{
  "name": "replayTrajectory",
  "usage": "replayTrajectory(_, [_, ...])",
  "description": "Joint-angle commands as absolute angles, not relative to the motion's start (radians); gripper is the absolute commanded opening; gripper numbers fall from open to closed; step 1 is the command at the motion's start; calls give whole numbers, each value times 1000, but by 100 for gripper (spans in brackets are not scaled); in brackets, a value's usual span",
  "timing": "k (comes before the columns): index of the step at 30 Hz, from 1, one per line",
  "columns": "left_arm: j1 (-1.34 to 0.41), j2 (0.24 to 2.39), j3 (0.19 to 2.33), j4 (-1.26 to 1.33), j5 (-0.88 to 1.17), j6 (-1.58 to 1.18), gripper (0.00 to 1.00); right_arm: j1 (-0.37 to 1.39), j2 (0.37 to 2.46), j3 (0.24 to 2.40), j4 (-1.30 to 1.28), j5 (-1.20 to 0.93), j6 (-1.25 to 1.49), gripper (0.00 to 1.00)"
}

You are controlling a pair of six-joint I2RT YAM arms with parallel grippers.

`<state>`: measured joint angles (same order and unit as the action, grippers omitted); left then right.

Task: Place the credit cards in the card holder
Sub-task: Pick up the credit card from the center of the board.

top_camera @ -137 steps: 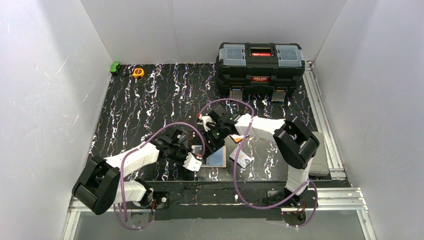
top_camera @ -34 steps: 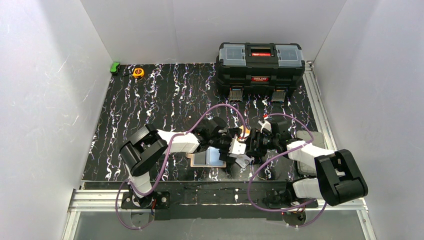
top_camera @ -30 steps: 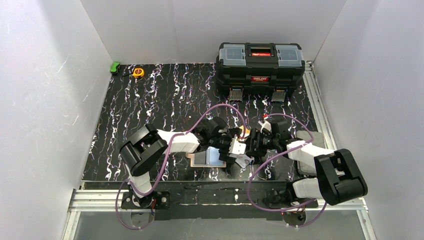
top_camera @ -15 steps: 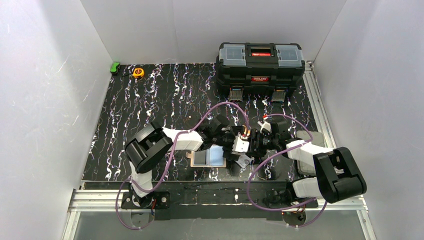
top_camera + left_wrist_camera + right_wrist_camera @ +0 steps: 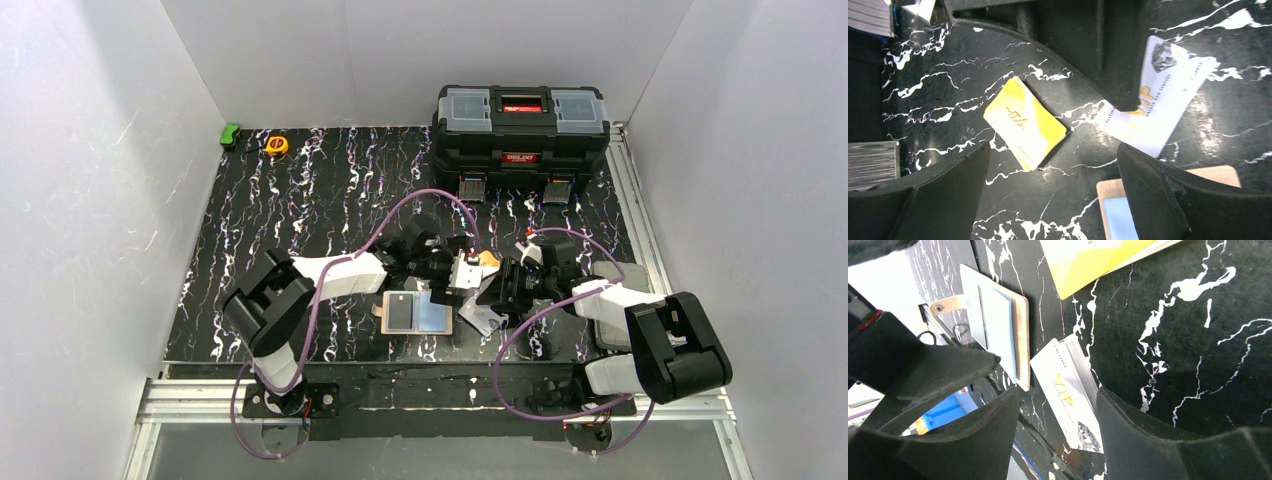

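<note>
Thin orange-yellow plastic card [image 5: 1024, 129] lies flat on black marbled desk [image 5: 300, 200], just beyond cream leather-like card holder [image 5: 1023, 340]. Silver-white printed card [image 5: 1168, 95] lies just right of holder. Both probably light, stiff, slick: pinch an edge. Left tool [image 5: 1053, 185] spread wide, empty. Right tool [image 5: 1058, 400] parted over silver-white card, grasping nothing.

Black table [image 5: 300, 200] (white-veined) bears toolbox [image 5: 520, 125], card holder [image 5: 1022, 335], yellow card [image 5: 1024, 129], silver-white card [image 5: 1173, 95].

A fixed camera looks down from above and behind on the whole marbled table [image 5: 300, 190], while both wrist cameras peer down at close range, sharing the yellow card [image 5: 1024, 129], white card [image 5: 1163, 95] and card holder [image 5: 1022, 335].
</note>
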<state>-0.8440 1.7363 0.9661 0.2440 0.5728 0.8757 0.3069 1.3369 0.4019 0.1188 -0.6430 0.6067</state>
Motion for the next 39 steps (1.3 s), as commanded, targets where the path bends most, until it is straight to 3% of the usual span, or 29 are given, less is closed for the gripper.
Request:
replayTrajectory(1, [-857,1658,919,206,651,879,98,300,1357,402,114,-640,601,65])
replayTrajectory(39, [-899,1752,899,202,682,951,98,296,1385,408,118,-648,601,64])
